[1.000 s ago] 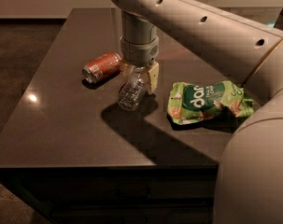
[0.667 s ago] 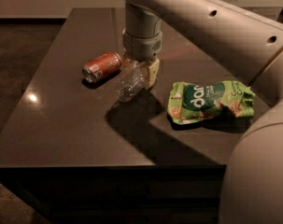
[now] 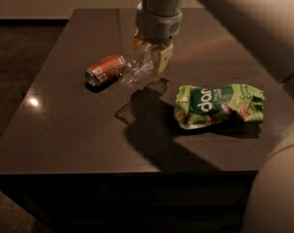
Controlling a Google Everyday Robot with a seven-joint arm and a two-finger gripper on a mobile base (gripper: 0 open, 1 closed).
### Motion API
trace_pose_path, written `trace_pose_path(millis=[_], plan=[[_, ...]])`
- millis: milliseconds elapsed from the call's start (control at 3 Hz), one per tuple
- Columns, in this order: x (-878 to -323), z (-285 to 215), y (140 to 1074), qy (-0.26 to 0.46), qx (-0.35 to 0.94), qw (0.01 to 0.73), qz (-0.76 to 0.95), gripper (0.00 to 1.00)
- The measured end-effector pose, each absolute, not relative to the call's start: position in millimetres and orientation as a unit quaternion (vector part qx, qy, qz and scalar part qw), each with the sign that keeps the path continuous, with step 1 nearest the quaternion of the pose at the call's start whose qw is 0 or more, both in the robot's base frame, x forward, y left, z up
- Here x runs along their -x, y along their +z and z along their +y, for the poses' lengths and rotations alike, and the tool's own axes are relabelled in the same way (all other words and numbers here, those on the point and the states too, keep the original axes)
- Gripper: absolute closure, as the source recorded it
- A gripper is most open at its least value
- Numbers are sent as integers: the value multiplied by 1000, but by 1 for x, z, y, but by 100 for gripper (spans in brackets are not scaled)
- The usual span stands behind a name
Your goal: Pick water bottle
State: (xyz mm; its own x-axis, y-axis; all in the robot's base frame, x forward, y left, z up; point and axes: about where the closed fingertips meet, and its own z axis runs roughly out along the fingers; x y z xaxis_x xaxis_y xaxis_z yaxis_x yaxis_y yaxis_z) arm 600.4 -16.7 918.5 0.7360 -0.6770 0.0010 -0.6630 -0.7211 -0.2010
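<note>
nearest the camera, at five o'clock in the view, bulges a pale, smooth, rounded part of the robot's body (image 3: 277, 188). before it spreads the table (image 3: 73, 130), a dark brown slab with a glossy top that carries a small bright glint of light at its nine o'clock edge.

at three o'clock from the table's middle lies a crumpled green snack bag (image 3: 217, 106), soft and wrinkled foil with white lettering, flat on the top. a hard-edged shadow (image 3: 144, 113) falls on the top just at nine o'clock of the bag.

farther back, the orange-red soda can (image 3: 105, 69) lies on its side, a smooth metal cylinder with its silvery end toward eight o'clock. just at three o'clock of it is the water bottle (image 3: 134, 74): clear, ribbed, dented plastic, held off the tabletop. its long axis slants from two o'clock, up inside the grip, down toward eight o'clock, its low end close by the can. which end bears the cap cannot be told.

the gripper (image 3: 149, 62) hangs over the table's far half, its tan fingers (image 3: 162, 61) closed narrowly on the bottle's upper part. above it rises a grey ribbed wrist, then the broad pale arm (image 3: 224, 8) running off at one o'clock.
</note>
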Motion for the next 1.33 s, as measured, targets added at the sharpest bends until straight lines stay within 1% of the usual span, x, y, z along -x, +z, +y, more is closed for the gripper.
trace_pose_path(millis=[667,1000,1333], plan=[[-597,-33,983,-47,907,164,385,100],[-596,-38,996,-44,898,187,395,100],[-600,-34,997,-49,897,196,394,100]])
